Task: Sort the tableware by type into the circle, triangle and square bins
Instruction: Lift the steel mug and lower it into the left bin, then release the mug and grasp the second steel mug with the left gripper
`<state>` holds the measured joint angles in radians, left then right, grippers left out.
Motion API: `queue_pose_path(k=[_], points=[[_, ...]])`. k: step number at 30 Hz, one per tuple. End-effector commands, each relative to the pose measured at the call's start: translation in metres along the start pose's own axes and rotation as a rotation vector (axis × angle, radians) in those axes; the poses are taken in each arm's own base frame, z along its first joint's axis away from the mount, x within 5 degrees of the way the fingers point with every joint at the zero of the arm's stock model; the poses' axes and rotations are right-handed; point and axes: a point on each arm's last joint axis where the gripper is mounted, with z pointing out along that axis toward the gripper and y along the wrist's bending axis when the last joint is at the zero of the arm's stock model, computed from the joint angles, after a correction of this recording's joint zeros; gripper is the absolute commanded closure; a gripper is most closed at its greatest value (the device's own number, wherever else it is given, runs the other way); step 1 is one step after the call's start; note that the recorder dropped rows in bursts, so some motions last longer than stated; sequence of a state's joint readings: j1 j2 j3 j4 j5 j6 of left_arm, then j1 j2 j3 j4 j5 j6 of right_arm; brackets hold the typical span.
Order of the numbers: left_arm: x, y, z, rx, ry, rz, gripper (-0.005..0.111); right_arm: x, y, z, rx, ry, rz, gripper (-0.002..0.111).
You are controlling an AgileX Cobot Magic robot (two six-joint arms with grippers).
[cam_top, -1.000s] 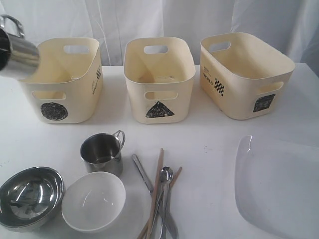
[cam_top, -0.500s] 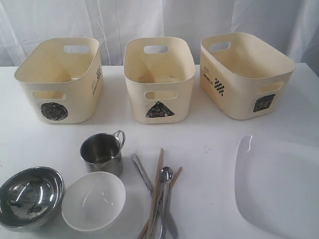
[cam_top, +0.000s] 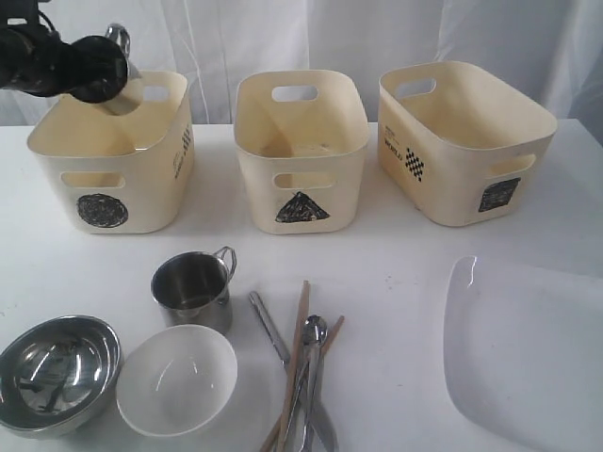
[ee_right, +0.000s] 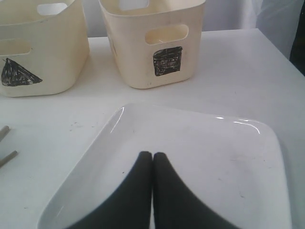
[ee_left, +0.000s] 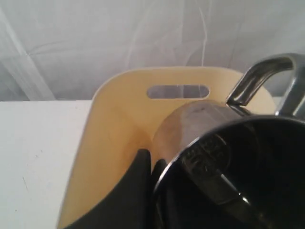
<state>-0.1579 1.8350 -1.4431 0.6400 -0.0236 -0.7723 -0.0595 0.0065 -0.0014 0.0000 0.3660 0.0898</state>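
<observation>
At the bottom left of the exterior view you have the steel bowl (cam_top: 58, 372) with the white bowl (cam_top: 176, 379) touching its right side. The knife (cam_top: 267, 320), spoon (cam_top: 314, 330) and chopsticks (cam_top: 301, 315) lie crossed at bottom centre, and the square plate (cam_top: 528, 358) fills the lower right. Your right end effector (ee_right: 152, 160) hangs over that plate, fingers pressed together, holding nothing. One mug (cam_top: 193, 290) stands on the desk (cam_top: 396, 273) just behind the white bowl. Further back sit the circle bin (cam_top: 141, 188), triangle bin (cam_top: 301, 179) and square bin (cam_top: 452, 179). At upper left, your left end effector (ee_left: 151, 162) is narrow, clamped on the second mug (ee_left: 190, 129), tilted above the circle bin.
</observation>
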Motion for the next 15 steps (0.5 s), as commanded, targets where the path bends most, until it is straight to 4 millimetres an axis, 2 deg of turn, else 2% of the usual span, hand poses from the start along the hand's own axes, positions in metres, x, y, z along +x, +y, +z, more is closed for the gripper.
queue_pose_path(k=[1,2,4,5,6,7,9,11,15], points=[[0.015,-0.004,0.012,-0.029,0.093,-0.032,0.107,-0.001,0.0,0.0,-0.002,-0.017,-0.004,0.108],[0.015,-0.005,0.012,-0.028,0.093,-0.031,0.106,-0.001,0.0,0.0,-0.002,-0.017,-0.004,0.108],[0.011,-0.006,0.011,-0.018,0.071,-0.032,0.094,-0.001,0.0,0.0,-0.002,-0.017,-0.004,0.108],[0.009,-0.006,0.011,-0.008,0.055,-0.033,0.077,-0.001,0.0,0.0,-0.002,-0.017,-0.004,0.108],[0.008,-0.007,0.011,-0.005,0.051,-0.035,0.068,-0.001,0.0,0.0,-0.002,-0.017,-0.004,0.108],[0.007,-0.008,0.012,0.008,0.041,-0.068,0.053,-0.001,0.0,0.0,-0.002,-0.017,-0.004,0.108],[0.004,-0.009,0.009,0.021,0.031,-0.122,0.043,-0.001,0.0,0.0,-0.002,-0.017,-0.004,0.108],[-0.002,-0.007,-0.003,0.008,0.045,-0.179,0.042,-0.001,0.0,0.0,-0.002,-0.017,-0.004,0.108],[-0.019,0.004,-0.06,-0.093,0.18,-0.276,0.042,-0.001,0.0,0.0,-0.002,-0.017,-0.004,0.108]])
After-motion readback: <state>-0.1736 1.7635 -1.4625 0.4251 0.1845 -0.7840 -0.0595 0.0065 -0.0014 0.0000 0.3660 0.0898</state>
